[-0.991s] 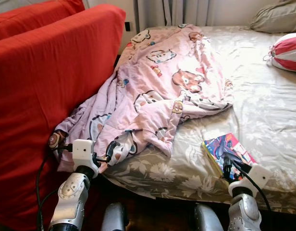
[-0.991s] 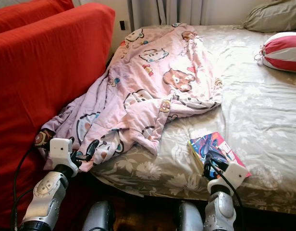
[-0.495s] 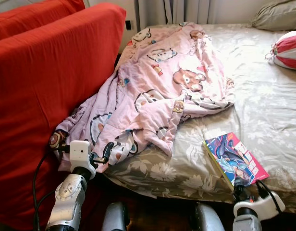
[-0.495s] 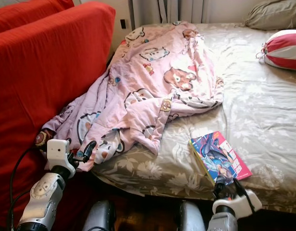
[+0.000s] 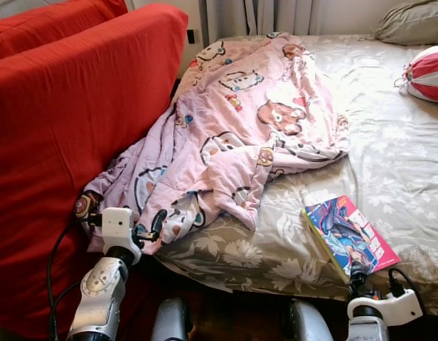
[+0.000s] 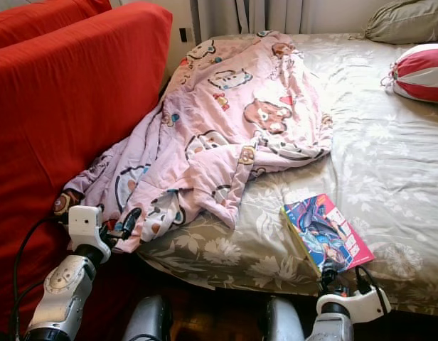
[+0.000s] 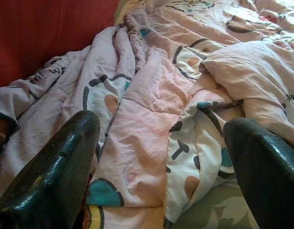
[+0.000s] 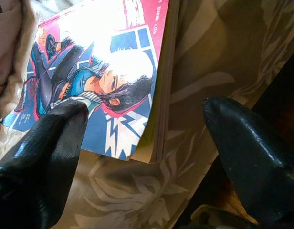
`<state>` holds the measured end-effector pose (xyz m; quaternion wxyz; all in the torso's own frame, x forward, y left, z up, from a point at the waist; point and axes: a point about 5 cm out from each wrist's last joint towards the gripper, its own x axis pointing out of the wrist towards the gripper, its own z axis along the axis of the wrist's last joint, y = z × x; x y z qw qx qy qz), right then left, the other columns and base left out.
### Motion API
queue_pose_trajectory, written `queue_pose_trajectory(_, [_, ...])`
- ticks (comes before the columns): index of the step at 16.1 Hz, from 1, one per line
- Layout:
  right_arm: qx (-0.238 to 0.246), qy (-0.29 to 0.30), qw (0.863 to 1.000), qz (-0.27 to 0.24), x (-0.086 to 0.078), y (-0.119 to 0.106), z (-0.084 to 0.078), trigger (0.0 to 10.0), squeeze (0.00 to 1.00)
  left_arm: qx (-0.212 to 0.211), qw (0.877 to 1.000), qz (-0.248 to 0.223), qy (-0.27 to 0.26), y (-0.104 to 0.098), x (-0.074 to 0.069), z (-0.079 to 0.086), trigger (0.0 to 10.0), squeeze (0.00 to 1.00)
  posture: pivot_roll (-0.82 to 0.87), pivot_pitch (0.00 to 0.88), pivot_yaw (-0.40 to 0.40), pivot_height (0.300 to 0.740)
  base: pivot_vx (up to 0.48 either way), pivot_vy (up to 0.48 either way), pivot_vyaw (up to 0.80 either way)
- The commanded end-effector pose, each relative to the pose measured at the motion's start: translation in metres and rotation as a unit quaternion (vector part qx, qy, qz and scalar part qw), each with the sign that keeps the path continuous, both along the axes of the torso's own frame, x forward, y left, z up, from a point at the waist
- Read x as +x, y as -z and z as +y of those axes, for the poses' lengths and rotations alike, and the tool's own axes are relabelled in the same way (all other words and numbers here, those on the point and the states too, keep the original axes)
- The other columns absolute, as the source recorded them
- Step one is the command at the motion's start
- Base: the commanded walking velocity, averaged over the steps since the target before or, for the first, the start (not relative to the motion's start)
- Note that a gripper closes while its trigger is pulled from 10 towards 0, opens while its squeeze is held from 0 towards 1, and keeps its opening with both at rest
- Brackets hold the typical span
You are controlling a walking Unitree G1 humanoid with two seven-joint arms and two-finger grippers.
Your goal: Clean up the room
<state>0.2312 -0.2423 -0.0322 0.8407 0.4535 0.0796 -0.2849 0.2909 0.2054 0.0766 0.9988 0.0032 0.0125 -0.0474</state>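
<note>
A crumpled pink cartoon-print blanket (image 5: pixel 254 121) lies across the left half of the bed and spills over its front left corner. My left gripper (image 5: pixel 151 229) hovers at that hanging edge. In the left wrist view it (image 7: pixel 161 129) is open, with blanket folds (image 7: pixel 152 95) just beyond its fingers. A colourful comic book (image 5: pixel 350 234) lies flat near the bed's front edge on the right. My right gripper (image 5: pixel 358 275) sits low at the bed's edge, just below the book. It (image 8: pixel 144 114) is open, facing the book's (image 8: pixel 99 71) near corner.
A red sofa (image 5: pixel 70 128) stands close against the bed's left side. The floral grey sheet (image 5: pixel 397 156) covers the bed. A red-and-white striped cushion (image 5: pixel 426 72) and a grey pillow (image 5: pixel 411 21) lie at the far right. Dark floor shows below the bed's front edge.
My right gripper has dropped from above the book to below the bed's front edge, uncovering the book. The left arm has barely moved.
</note>
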Motion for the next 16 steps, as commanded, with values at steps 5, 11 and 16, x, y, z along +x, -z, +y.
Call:
queue_pose_trajectory(5, [0.027, 0.006, 1.0, 0.012, 0.0, 0.004, 0.004, 10.0, 0.0, 0.014, 1.0, -0.005, -0.007, -0.005, 0.0, 0.008, 10.0, 0.0, 0.15, 0.107, 0.085, 0.586, 0.0, 0.0, 0.0])
queue_pose_trajectory(11, [0.029, -0.002, 1.0, -0.006, 0.012, -0.003, 0.005, 10.0, 0.0, 0.011, 1.0, -0.006, -0.005, -0.006, 0.001, 0.006, 10.0, 0.0, 0.15, 0.118, 0.089, 0.586, 0.0, 0.0, 0.0])
queue_pose_trajectory(16, [0.049, -0.01, 0.999, -0.016, 0.011, -0.001, 0.009, 10.0, 0.0, 0.011, 1.0, -0.007, -0.005, -0.007, 0.002, 0.006, 10.0, 0.0, 0.15, 0.123, 0.093, 0.586, 0.0, 0.0, 0.0])
